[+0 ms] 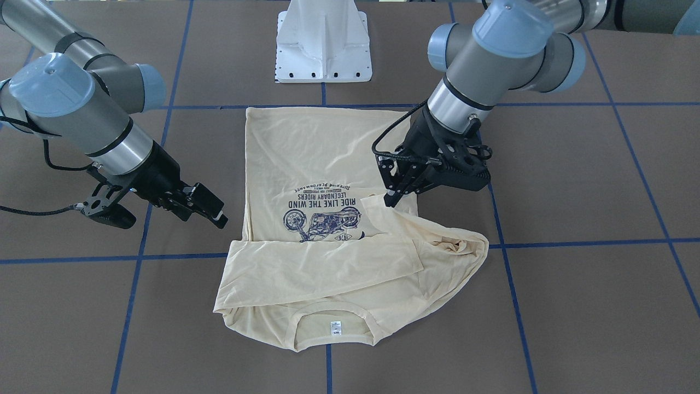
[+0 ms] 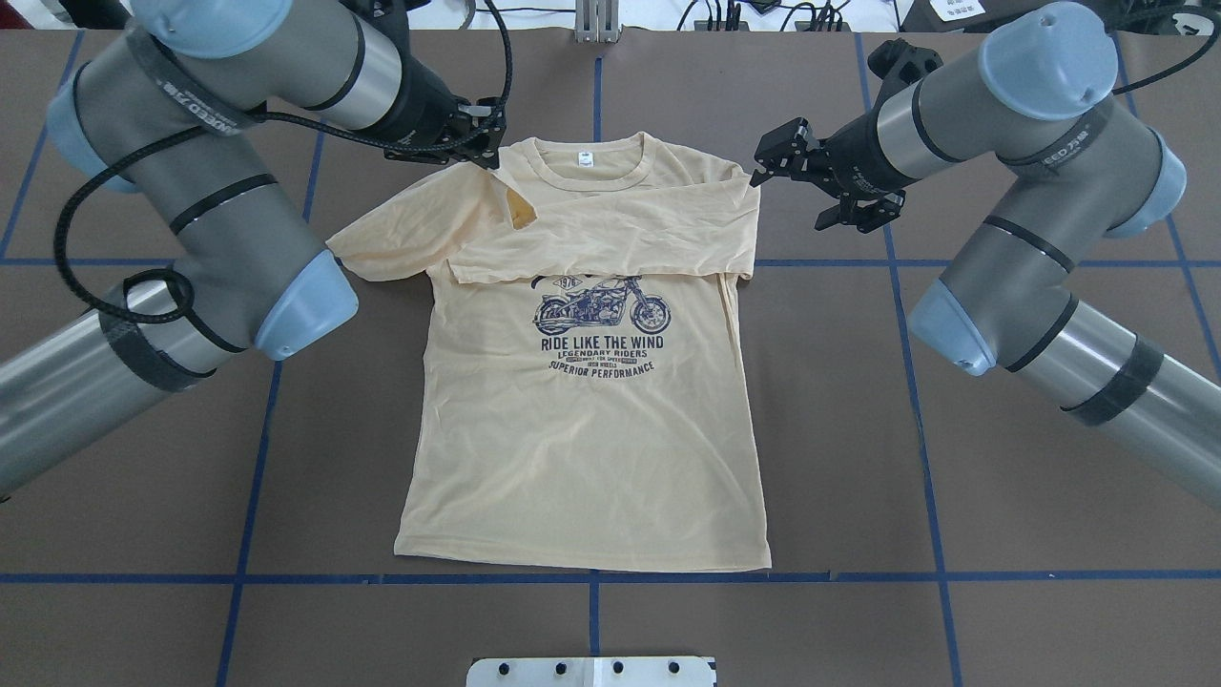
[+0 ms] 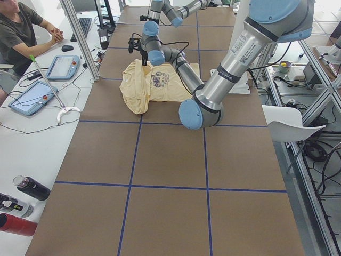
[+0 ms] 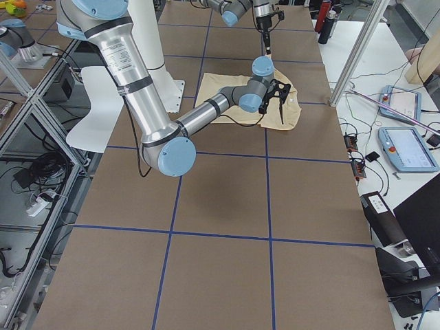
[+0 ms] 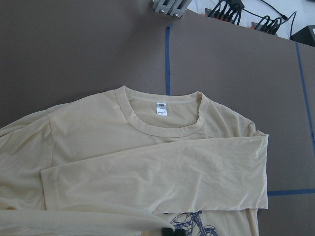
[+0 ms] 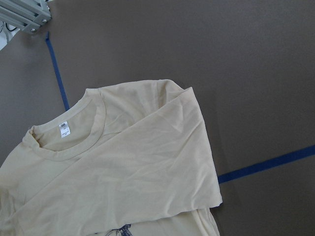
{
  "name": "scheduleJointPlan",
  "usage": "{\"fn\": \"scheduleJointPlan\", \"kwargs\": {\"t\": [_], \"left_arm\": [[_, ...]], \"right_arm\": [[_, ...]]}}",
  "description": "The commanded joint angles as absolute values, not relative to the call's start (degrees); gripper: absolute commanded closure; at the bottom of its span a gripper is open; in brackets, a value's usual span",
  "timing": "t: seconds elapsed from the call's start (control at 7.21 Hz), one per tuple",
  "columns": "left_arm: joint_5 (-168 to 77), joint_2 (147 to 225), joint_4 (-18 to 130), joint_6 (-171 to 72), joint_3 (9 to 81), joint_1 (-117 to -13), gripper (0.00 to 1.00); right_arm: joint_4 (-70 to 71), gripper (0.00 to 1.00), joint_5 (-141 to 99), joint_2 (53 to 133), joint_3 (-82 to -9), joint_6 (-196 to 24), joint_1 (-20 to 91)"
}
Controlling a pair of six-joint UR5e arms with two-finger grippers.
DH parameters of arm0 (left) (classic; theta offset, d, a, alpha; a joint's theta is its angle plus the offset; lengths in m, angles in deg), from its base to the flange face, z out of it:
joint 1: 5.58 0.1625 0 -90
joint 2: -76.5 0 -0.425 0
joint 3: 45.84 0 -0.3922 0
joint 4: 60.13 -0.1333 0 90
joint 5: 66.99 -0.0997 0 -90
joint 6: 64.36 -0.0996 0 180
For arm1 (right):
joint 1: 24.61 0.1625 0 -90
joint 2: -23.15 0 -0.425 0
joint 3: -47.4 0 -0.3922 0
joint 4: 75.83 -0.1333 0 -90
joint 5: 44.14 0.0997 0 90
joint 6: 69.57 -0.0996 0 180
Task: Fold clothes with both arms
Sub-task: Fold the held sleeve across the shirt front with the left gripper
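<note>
The cream-yellow T-shirt [image 2: 582, 458] lies flat, print up, with its collar and white neck label [image 2: 584, 159] at the far side from the robot. One sleeve [image 2: 610, 229] lies folded across the chest above the motorcycle print. My left gripper [image 2: 486, 153] is shut on the cuff of the other sleeve [image 2: 410, 229] and holds it raised over the shoulder by the collar; it also shows in the front view [image 1: 389, 198]. My right gripper [image 2: 775, 157] is open and empty, just off the shirt's opposite shoulder, seen too in the front view [image 1: 210, 210].
The white pedestal base [image 1: 322, 44] stands just beyond the shirt's hem. Blue tape lines [image 2: 591, 576] cross the brown table. In the left side view an operator [image 3: 21, 26], tablets [image 3: 32, 96] and bottles [image 3: 26, 186] are on a side bench.
</note>
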State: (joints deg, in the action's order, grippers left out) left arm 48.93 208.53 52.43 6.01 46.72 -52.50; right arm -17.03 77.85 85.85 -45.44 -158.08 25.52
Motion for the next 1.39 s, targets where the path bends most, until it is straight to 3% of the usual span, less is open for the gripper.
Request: {"fn": "scheduleJointPlan", "kwargs": {"t": [0.0, 0.42, 0.83, 1.25], "left_arm": [[44.6, 214.2, 54.9, 6.6, 40.6, -49.8, 1.0], [36.8, 222.4, 65.3, 6.8, 23.6, -46.2, 1.0], [34.8, 227.6, 72.4, 6.6, 12.0, -44.3, 1.0], [32.6, 230.3, 73.7, 6.1, 9.5, -41.8, 1.0]], "right_arm": [[-17.0, 0.01, 77.8, 85.8, -45.4, -158.1, 25.5], [-17.1, 0.01, 77.8, 85.6, -45.5, -158.1, 25.5], [-17.1, 0.01, 77.8, 85.7, -45.5, -158.1, 25.8], [-17.1, 0.01, 78.4, 86.3, -45.6, -158.1, 27.4]]}}
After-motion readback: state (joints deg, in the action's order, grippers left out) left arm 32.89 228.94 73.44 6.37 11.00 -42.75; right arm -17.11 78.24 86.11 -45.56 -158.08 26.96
